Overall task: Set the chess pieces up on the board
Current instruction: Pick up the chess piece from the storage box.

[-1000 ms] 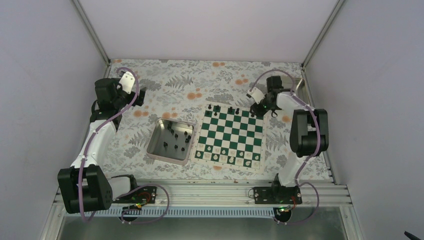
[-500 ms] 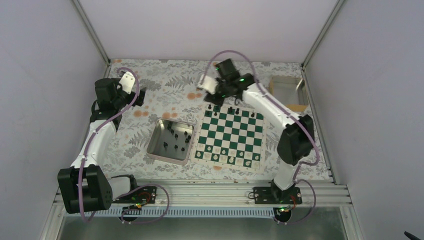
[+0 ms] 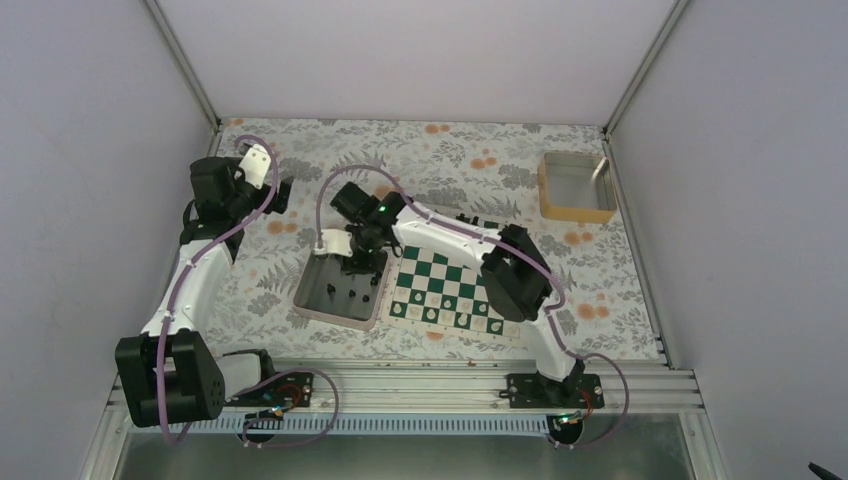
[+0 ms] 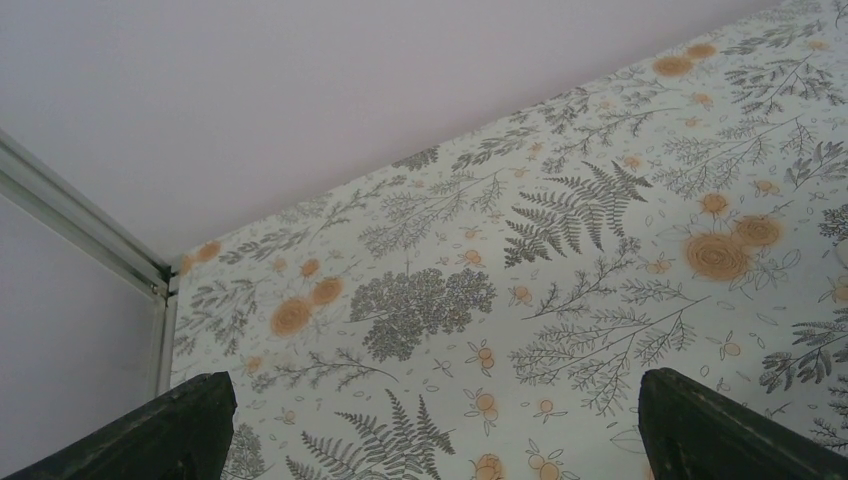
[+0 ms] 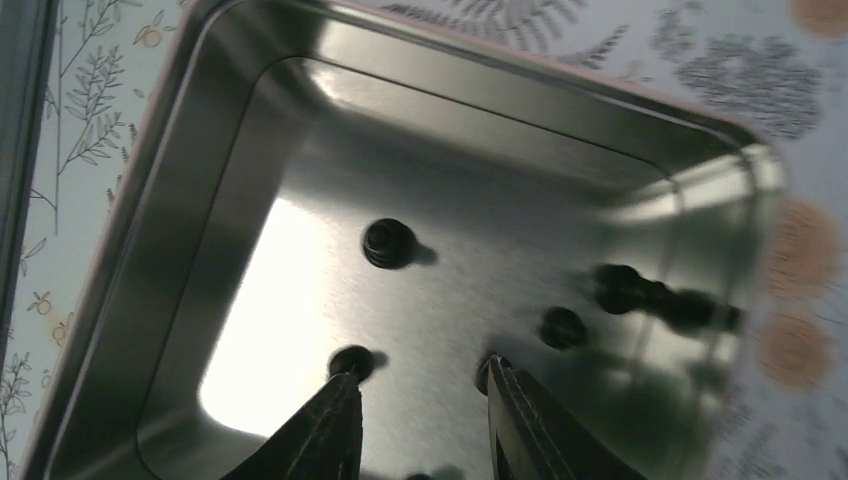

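Note:
The green and white board (image 3: 455, 285) lies in the middle of the table, its far edge partly hidden under my right arm. A few black chess pieces (image 3: 463, 217) stand on its far row. Several more black pieces (image 5: 388, 243) lie in the shiny metal tray (image 5: 190, 200), which sits left of the board in the top view (image 3: 308, 295). My right gripper (image 5: 423, 372) is open and empty, above the tray, with one piece (image 5: 352, 360) below its left fingertip and another below its right. My left gripper (image 4: 430, 420) is open and empty above the far left of the table.
Pale pieces (image 3: 450, 315) stand on the board's near rows. A tan open box (image 3: 577, 187) sits at the far right. The floral cloth (image 4: 500, 250) covers the table. The right arm stretches across the board's far left corner.
My right arm has swung left from the board's far right corner, across the far edge, to above the metal tray. The tan box is now uncovered. The left arm has not moved.

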Tool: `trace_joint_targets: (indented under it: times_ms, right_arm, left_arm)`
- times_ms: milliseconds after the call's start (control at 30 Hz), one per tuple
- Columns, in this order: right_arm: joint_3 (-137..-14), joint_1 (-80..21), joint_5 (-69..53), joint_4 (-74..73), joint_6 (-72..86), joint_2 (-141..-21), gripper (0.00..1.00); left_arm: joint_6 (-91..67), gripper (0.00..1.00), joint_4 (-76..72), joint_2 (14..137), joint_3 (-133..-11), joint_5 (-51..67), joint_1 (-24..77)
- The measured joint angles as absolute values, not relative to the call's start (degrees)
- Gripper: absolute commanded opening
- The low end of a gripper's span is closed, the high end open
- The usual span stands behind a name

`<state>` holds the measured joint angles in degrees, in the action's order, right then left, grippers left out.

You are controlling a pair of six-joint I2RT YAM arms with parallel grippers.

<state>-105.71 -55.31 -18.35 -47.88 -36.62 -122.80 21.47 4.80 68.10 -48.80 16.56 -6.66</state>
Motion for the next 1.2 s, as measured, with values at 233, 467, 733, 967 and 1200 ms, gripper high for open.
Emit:
trace_joint_targets:
  times_ms: [233, 467, 733, 967, 1200]
  right_arm:
    - [-107.31, -57.95, -19.73, -47.72, -36.75, -126.76, 0.38]
    - [-110.48, -58.33, -20.97, -47.59, -36.75, -128.70, 0.38]
    - [-112.01, -58.87, -21.89, -47.68, -36.75, -131.74, 0.38]
    - [-112.42, -58.92, -21.98, -47.59, -36.75, -134.15, 0.37]
    - [-112.42, -58.92, -21.87, -47.44, -36.75, -134.43, 0.27]
  left_arm:
    - [21.63, 1.00, 4.93, 68.10, -48.80, 17.26, -6.63]
    - [21.65, 1.00, 4.99, 68.10, -48.80, 17.67, -6.66]
    - [21.65, 1.00, 5.02, 68.10, -48.80, 18.11, -6.66]
    - [21.63, 1.00, 5.04, 68.10, -48.80, 18.39, -6.66]
    - [21.63, 1.00, 5.04, 68.07, -48.80, 18.70, -6.66]
